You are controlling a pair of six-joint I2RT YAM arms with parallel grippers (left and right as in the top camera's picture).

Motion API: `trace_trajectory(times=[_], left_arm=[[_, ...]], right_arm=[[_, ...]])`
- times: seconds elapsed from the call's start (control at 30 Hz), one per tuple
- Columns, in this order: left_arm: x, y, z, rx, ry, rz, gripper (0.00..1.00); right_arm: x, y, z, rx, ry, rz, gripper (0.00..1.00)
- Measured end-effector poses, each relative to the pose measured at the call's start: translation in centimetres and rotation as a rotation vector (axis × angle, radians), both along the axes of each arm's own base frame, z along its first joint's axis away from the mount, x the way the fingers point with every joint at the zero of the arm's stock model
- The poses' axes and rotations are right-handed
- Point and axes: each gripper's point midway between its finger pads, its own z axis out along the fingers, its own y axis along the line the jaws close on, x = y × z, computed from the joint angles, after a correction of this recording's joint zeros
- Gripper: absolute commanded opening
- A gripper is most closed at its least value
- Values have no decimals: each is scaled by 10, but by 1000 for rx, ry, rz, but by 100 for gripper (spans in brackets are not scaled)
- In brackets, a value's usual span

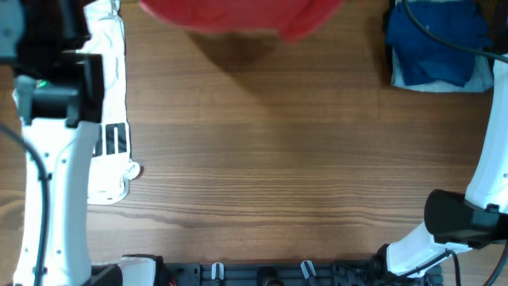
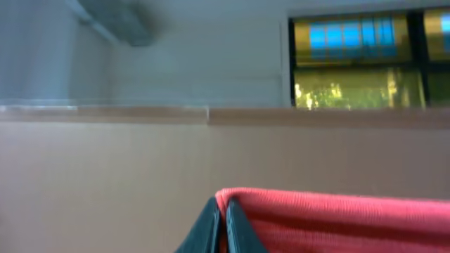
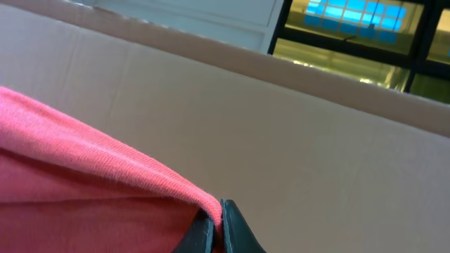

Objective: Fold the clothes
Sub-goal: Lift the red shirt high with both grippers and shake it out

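Overhead view of a wooden table [image 1: 278, 159]. At the middle of the far edge, a red shirt [image 1: 238, 16], cut off by the frame and blurred, seemingly lifted clear of the wood, with a soft shadow [image 1: 238, 52] just beneath. At the left, partly under the left arm [image 1: 55, 159], a white shirt [image 1: 111, 143] with black print, lying long and narrow. In the far right corner, a blue pile [image 1: 436, 44] of folded garments, dark over light. From the left wrist: left gripper [image 2: 223, 228] pinched fully closed on a rolled edge of the red shirt, cloth running off to the right, a pale wall [image 2: 140, 169] and a window [image 2: 358, 56] behind. From the right wrist: right gripper [image 3: 216, 228] likewise closed tight on a red edge, cloth falling away to the left. Neither gripper visible from above. Which edge of the shirt, hem or shoulder: cannot tell. Judged soft, light cotton: limp, with no shape of its own, likely to sag and bunch between the two grips; not fragile, not slippery. Best taken at hems, shoulders or corners, one grip at each end of an edge, and kept taut so as to lie flat before any fold. Possible trouble: a thin pinch sliding off the edge, or only one layer caught.
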Motion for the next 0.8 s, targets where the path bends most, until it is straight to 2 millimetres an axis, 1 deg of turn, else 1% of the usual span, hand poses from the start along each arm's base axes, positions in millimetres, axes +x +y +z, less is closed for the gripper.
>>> trace_trajectory(times=[0.07,0.1,0.13,0.17,0.2,0.23,0.27,0.3,0.33,0.37,0.4,0.5,0.53,0.57,0.6,0.67,0.7,0.77,0.8], left_arm=[[10,-3,-19,15,107,-23,4],[18,-6,-35,24,186,-41,4],[26,-8,-53,32,265,-52,4],[35,-11,-77,41,364,-67,4],[43,-13,-106,45,477,-77,4],[51,-15,-132,47,568,-86,4],[62,-18,-161,47,662,-100,4],[68,-19,-185,36,745,-107,4],[71,-19,-209,24,828,-110,4],[74,-19,-226,16,880,-113,4],[76,-21,-244,8,940,-119,4],[76,-23,-281,-14,1065,-133,4],[76,-24,-286,-24,1082,-138,4],[76,-24,-287,-29,1083,-141,4],[77,-25,-285,-36,1073,-146,4],[82,-25,-273,-43,1022,-151,4],[86,-26,-264,-45,981,-156,4],[94,-24,-241,-50,883,-160,4],[98,-23,-226,-52,819,-161,4]], right_arm=[[4,0,-11,11,57,4,4],[7,0,-22,13,107,7,4],[11,1,-37,12,172,15,4],[13,2,-49,11,221,23,4],[18,4,-64,7,276,34,4],[28,7,-93,2,371,56,4],[35,9,-112,2,430,68,4],[42,11,-133,4,495,80,4],[47,12,-149,6,543,90,4],[55,14,-171,10,602,100,4],[60,16,-187,14,644,107,4],[75,22,-233,27,759,132,4],[78,24,-240,25,772,137,4],[80,26,-243,18,775,142,4],[81,28,-242,9,762,146,4],[86,31,-228,-12,694,147,4],[88,31,-217,-24,644,145,4],[93,31,-198,-39,560,139,4],[94,31,-190,-43,526,136,4]])
